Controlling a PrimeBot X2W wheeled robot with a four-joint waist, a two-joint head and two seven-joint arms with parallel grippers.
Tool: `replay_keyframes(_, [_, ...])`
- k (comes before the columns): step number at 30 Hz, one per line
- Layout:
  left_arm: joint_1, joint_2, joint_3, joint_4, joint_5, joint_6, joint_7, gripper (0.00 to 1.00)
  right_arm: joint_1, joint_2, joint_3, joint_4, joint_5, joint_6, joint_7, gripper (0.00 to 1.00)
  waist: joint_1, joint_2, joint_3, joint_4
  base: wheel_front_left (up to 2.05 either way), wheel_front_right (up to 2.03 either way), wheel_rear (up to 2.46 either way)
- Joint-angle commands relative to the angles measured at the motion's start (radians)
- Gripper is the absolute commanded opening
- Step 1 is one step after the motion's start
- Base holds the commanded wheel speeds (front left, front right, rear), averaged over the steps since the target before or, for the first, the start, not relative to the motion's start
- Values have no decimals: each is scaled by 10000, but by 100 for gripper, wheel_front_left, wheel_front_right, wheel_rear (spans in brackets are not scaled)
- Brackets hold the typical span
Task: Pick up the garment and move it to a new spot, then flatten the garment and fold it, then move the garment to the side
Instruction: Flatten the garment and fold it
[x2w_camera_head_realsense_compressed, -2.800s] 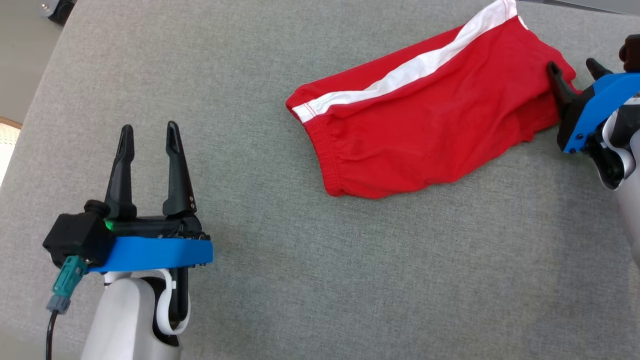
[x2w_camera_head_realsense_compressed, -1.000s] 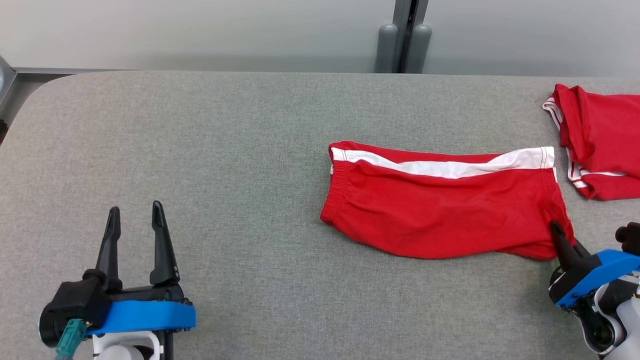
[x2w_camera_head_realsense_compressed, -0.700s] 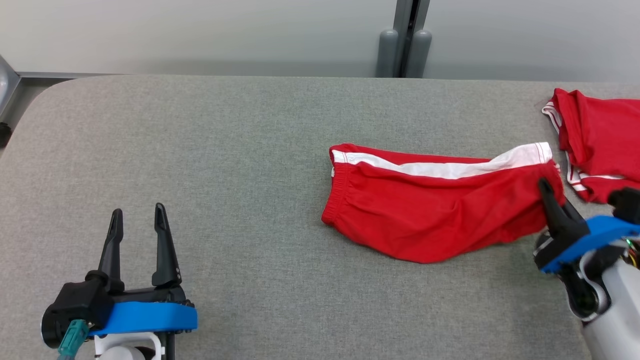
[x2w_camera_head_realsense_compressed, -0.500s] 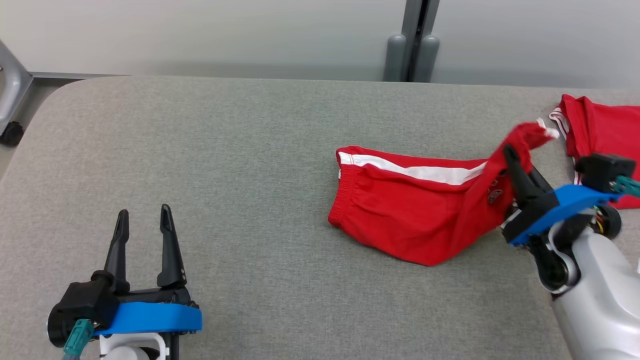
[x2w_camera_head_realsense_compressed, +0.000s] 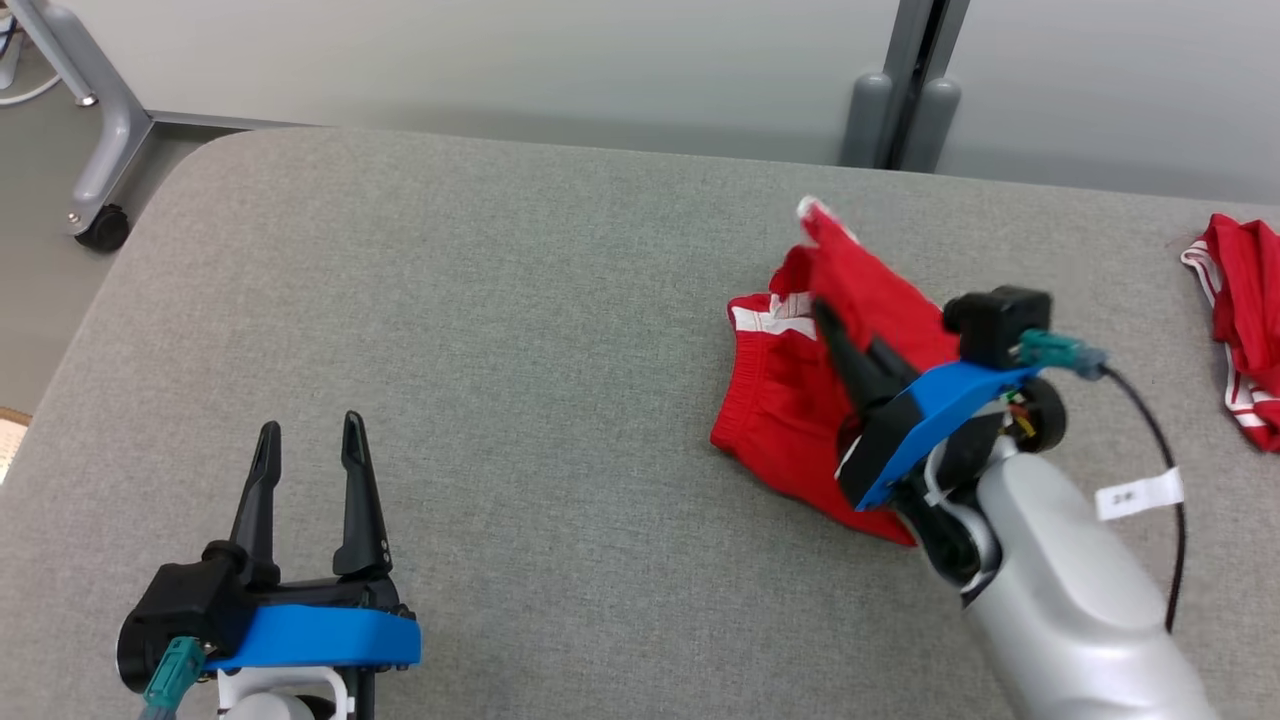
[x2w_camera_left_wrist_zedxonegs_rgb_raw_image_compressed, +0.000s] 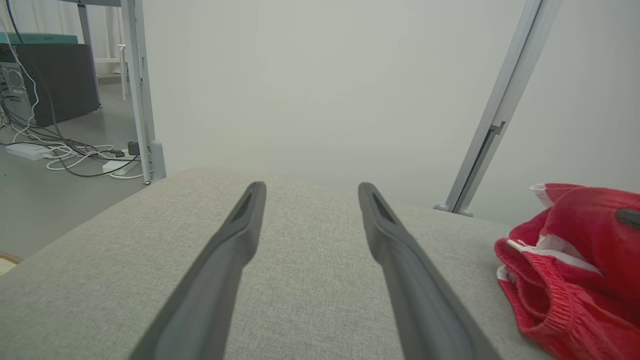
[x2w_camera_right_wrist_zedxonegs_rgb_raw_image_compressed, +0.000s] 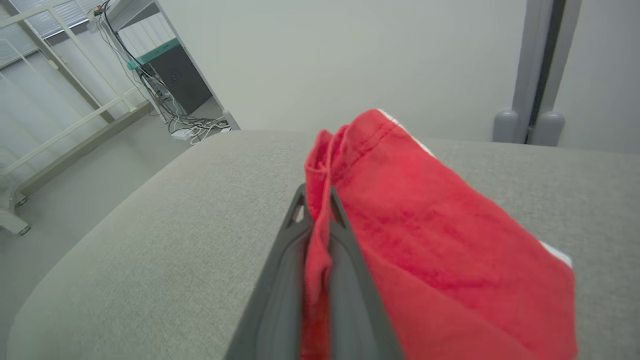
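Observation:
The garment (x2w_camera_head_realsense_compressed: 775, 420) is a pair of red shorts with a white stripe, lying bunched on the grey table (x2w_camera_head_realsense_compressed: 520, 330) right of centre. My right gripper (x2w_camera_head_realsense_compressed: 822, 312) is shut on a fold of the garment (x2w_camera_right_wrist_zedxonegs_rgb_raw_image_compressed: 425, 225), lifted and drawn leftward over the rest of the cloth. In the right wrist view the red cloth is pinched between my two dark fingers (x2w_camera_right_wrist_zedxonegs_rgb_raw_image_compressed: 280, 270). My left gripper (x2w_camera_head_realsense_compressed: 307, 432) stands open at the lower left, well away from the garment (x2w_camera_left_wrist_zedxonegs_rgb_raw_image_compressed: 575, 260), with nothing between its fingers (x2w_camera_left_wrist_zedxonegs_rgb_raw_image_compressed: 400, 260).
A second red garment (x2w_camera_head_realsense_compressed: 1240, 320) with white trim lies at the table's right edge. A grey post (x2w_camera_head_realsense_compressed: 900, 100) stands behind the far edge against the pale wall. A wheeled metal frame leg (x2w_camera_head_realsense_compressed: 95, 170) is on the floor at the far left.
My right gripper has carried the held end of the garment up and leftward, folding it over the waistband side. The head camera has also shifted. The left gripper stays open and still.

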Motion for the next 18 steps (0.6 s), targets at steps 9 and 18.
replay_keyframes(9, [54, -9, -49, 43, -102, 102, -44, 100, 783, 324, 1143, 386, 155, 5, -262, 0, 0, 0, 0, 54, 0, 0, 0])
replay_keyframes(18, [-132, -9, -245, 106, -98, 74, -46, 100, 870, 522, 1973, 692, 212, 5, -955, 100, 0, 0, -19, -81, 0, 0, 0])
